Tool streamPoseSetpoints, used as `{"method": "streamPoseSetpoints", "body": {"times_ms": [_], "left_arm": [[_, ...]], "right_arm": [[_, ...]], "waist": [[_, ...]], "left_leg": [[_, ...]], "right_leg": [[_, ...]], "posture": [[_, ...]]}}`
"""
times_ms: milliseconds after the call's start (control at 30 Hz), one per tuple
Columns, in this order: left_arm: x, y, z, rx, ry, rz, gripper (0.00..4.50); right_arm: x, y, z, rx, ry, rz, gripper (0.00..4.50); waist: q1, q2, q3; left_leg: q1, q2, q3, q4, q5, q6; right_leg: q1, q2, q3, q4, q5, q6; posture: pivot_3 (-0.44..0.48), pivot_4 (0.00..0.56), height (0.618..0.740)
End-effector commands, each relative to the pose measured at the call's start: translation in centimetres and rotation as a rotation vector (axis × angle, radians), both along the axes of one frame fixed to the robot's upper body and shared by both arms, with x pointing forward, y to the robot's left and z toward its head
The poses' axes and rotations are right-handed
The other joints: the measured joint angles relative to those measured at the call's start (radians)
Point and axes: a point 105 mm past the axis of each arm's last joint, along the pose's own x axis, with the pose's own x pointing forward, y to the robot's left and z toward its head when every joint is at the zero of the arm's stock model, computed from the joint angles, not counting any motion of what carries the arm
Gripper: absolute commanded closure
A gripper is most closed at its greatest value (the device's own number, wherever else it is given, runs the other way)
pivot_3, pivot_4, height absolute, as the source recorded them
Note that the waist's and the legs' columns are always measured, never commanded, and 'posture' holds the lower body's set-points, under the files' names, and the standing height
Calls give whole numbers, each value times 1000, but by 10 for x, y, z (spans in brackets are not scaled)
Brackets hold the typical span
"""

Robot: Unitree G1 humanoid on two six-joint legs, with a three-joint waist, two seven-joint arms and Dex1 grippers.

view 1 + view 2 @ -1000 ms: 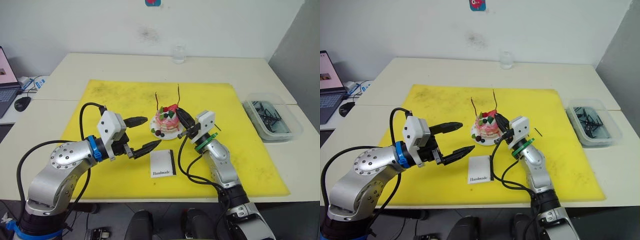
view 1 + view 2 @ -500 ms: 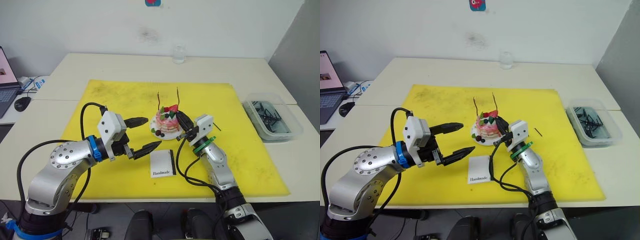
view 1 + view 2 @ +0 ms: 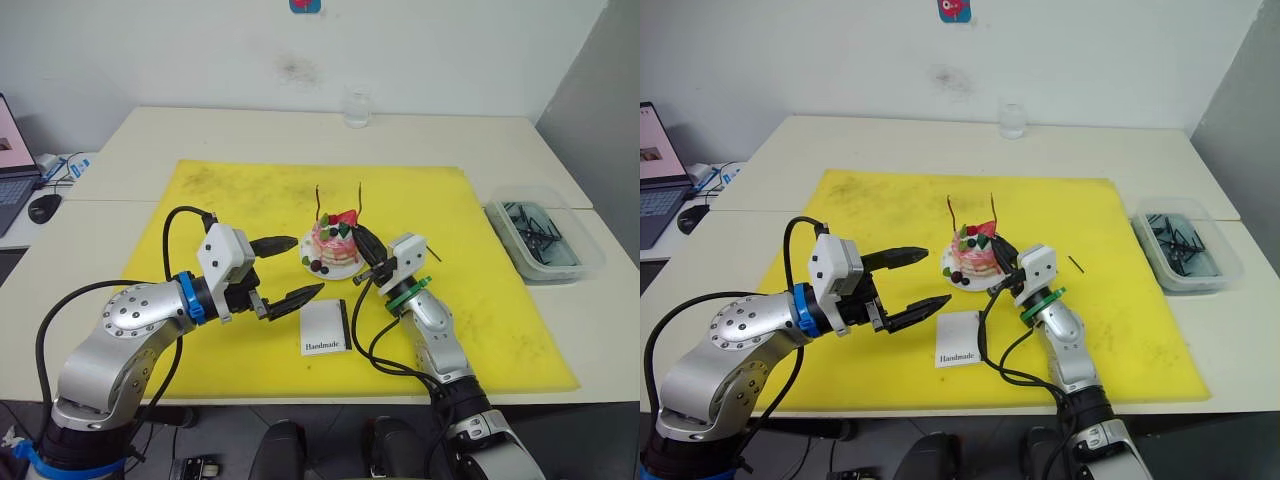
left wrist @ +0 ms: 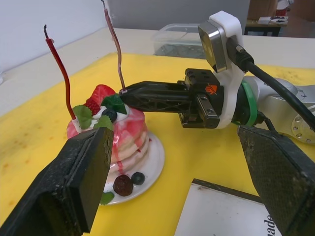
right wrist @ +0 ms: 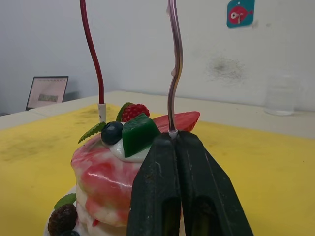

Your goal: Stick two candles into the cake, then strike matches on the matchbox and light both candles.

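The right tool [image 5: 172, 140] is closed on the pale foot of the greyish candle [image 5: 174, 64] at the cake [image 3: 335, 243], mid-frame; the red candle [image 5: 92, 54] stands in it. The left tool [image 3: 287, 270] gapes wide, empty, lower left of the cake. The matchbox [image 3: 326, 326] lies below.

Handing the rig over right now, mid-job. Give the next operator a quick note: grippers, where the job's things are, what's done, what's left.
Right gripper: shut on the greyish candle at its pale base, holding it upright at the top of the cake; whether it is seated yet cannot be told.
Left gripper: open, empty, hovering over the yellow mat left of the cake.
Reddish candle: standing in the cake.
Matchbox: flat on the mat in front of the cake.
One match: on the mat right of the right gripper.
Left: release the greyish candle once seated, then strike matches and light both candles.
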Motion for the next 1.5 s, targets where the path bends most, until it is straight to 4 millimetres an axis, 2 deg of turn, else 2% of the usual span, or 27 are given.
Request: {"method": "streamPoseSetpoints", "body": {"times_ms": [33, 233, 567, 700, 800, 867, 1000, 1100, 1200, 1300, 1500], "left_arm": [[-2, -2, 6, 10, -36, -18, 0], [-3, -4, 3, 17, -27, -31, 0], [1, -2, 1, 25, -39, -11, 0], [2, 19, -3, 49, 19, 46, 0], [-8, 42, -21, 67, 236, 75, 0], [-21, 53, -34, 42, 442, 76, 0], [-43, 55, -41, -55, 736, 47, 0], [-52, 53, -46, -101, 897, 45, 0], [-48, 48, -51, -151, 984, 63, 0], [-35, 39, -56, -207, 1046, 87, 0], [-20, 21, -58, -260, 1115, 72, 0]], "right_arm": [[0, -3, 12, 39, -16, -5, 3778], [-5, -8, 21, 16, -53, -4, 1669], [-13, -19, 39, -28, -98, -3, 1669], [-25, -34, 44, -85, -101, 13, 1669], [-37, -45, 42, -179, -84, 44, 1669], [-45, -51, 37, -246, -48, 62, 1669], [-62, -56, 25, -350, 31, 147, 1669], [-74, -59, 19, -436, 106, 225, 2233], [-83, -60, 15, -511, 150, 289, 3325], [-89, -59, 7, -590, 210, 343, 4457], [-91, -50, 1, -653, 284, 398, 4457]], "waist": [[0, 0, 0], [0, 0, 0], [0, 0, 0], [0, 0, 0], [0, 0, 0], [0, 0, 0], [1, 0, 0], [1, 0, 1], [2, 0, 0], [4, -1, 0], [1, -2, 0]], "left_leg": [[0, 0, 0, 0, 0, 0], [0, 0, 0, 0, 0, 0], [0, 0, 0, 0, 0, 0], [-1, 0, 0, 0, 0, 0], [-1, 0, 0, -1, 0, 0], [0, 0, 0, -2, 0, 0], [0, 0, 0, -1, 0, 0], [0, -1, -1, -1, 0, 0], [0, -1, -1, 0, 0, 0], [0, -1, -1, 0, 0, 0], [-1, -1, 0, 0, 0, 0]], "right_leg": [[0, 0, 0, 0, 0, 0], [0, 0, 0, 0, 0, 0], [0, 0, 0, 0, 0, 0], [0, -1, 0, -1, 0, 0], [-1, -1, 0, -1, -1, 0], [-1, -1, -1, -1, -1, -1], [-1, -2, -2, -1, -2, -2], [0, -3, -2, -1, -1, -1], [0, -3, -2, -1, -1, -1], [0, -3, -2, -1, -1, 0], [0, -2, -1, -1, -1, 0]], "posture": [[0, 150, 740], [0, 150, 740], [0, 150, 740], [0, 150, 740], [0, 150, 740], [0, 150, 740], [0, 150, 740], [0, 150, 740], [0, 150, 740], [0, 150, 740], [0, 150, 740]]}}
